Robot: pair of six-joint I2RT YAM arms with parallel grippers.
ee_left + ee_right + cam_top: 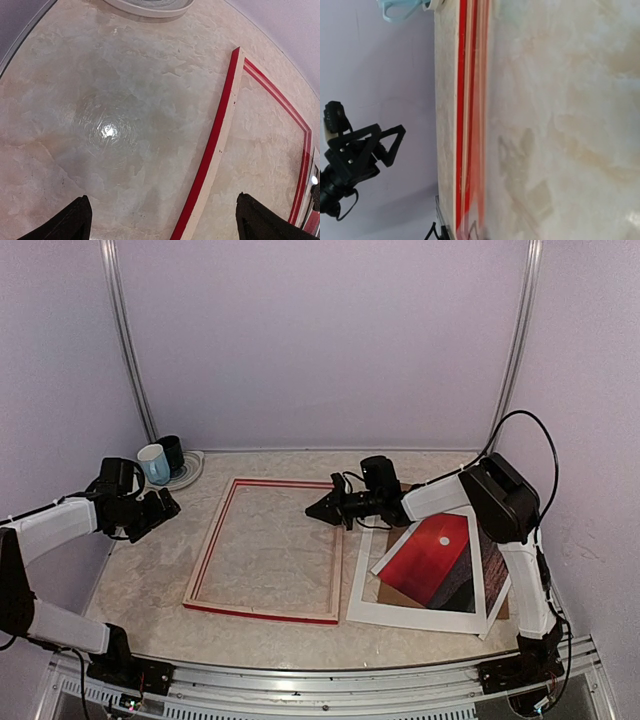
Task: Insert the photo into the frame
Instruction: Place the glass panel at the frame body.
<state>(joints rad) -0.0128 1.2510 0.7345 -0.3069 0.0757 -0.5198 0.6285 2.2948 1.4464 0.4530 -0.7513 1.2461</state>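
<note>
Top external view. The frame (pixel 262 613) lies flat on the marble-patterned table (pixel 150 570), left of centre, red face up; bare table shows through its opening. The photo (pixel 430 558) is outside the frame, to its right, lying askew under a white mat (pixel 410 616) and on a brown backing board (pixel 398 594), partly beneath the right forearm. The mat's left edge lies just beside the frame's right rail. The right gripper (pixel 316 510) is above the frame's right rail near its far corner, jaws pressed together with nothing between them. The left gripper (pixel 165 505) hangs over bare table left of the frame, jaws spread wide, empty. At the far left corner, a pale blue mug (pixel 153 463) and a black mug (pixel 172 452) stand on a plate (pixel 190 476).

Left wrist view. Two dark fingertips (pixel 70 222) sit at the bottom corners, well apart. Between them run bare table and the frame's left rail, red face and pale wood side. The plate's rim shows at the top edge.

Right wrist view. The picture is turned sideways. The frame's rail shows as a blurred red streak along the table. The right gripper's own fingers are not clearly visible here. The left gripper shows at the left against the purple wall, jaws apart. The blue mug is at the top edge.
</note>
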